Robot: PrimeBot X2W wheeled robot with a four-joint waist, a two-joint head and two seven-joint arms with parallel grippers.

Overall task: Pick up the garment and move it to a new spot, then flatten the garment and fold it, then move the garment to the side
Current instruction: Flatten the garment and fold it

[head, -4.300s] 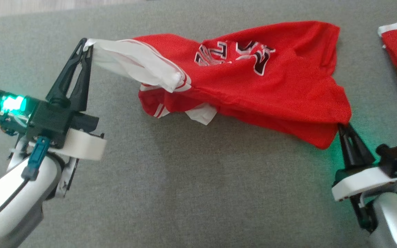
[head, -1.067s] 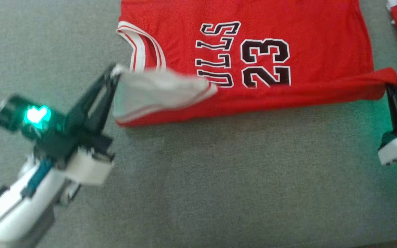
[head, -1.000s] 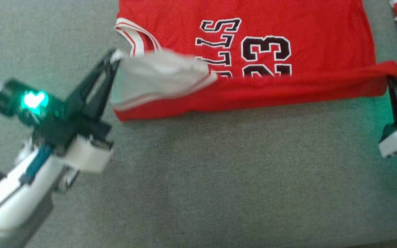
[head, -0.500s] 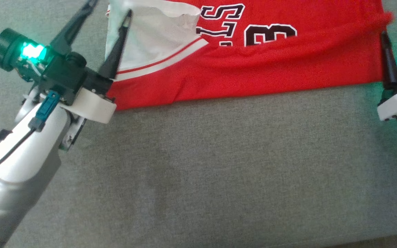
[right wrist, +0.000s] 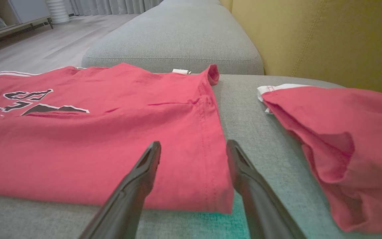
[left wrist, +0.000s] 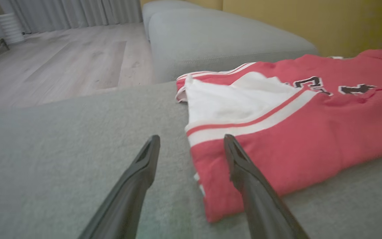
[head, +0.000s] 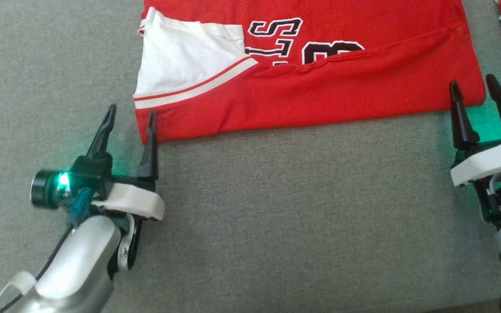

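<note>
The garment (head: 320, 87) is a red jersey with black lettering, lying on the grey couch seat with its near half folded over and a white inside panel showing at the left. My left gripper (head: 131, 114) stands open at the jersey's near left corner (left wrist: 217, 196), holding nothing. At the near right corner (right wrist: 211, 192), my right gripper (head: 472, 84) is open too and holds nothing. Both pairs of fingers point toward the folded edge and sit just off it.
A second red garment (right wrist: 337, 142) with white trim lies to the right, close to my right gripper. A yellow backrest (right wrist: 310, 36) rises behind the seat. Another grey cushion (left wrist: 217, 43) lies beyond, with wooden floor (left wrist: 61, 63) to the left. Bare couch fabric (head: 298, 217) spreads in front.
Both grippers carried the near edge over the jersey, then opened and let go. They have drawn back toward me and the fold now lies flat.
</note>
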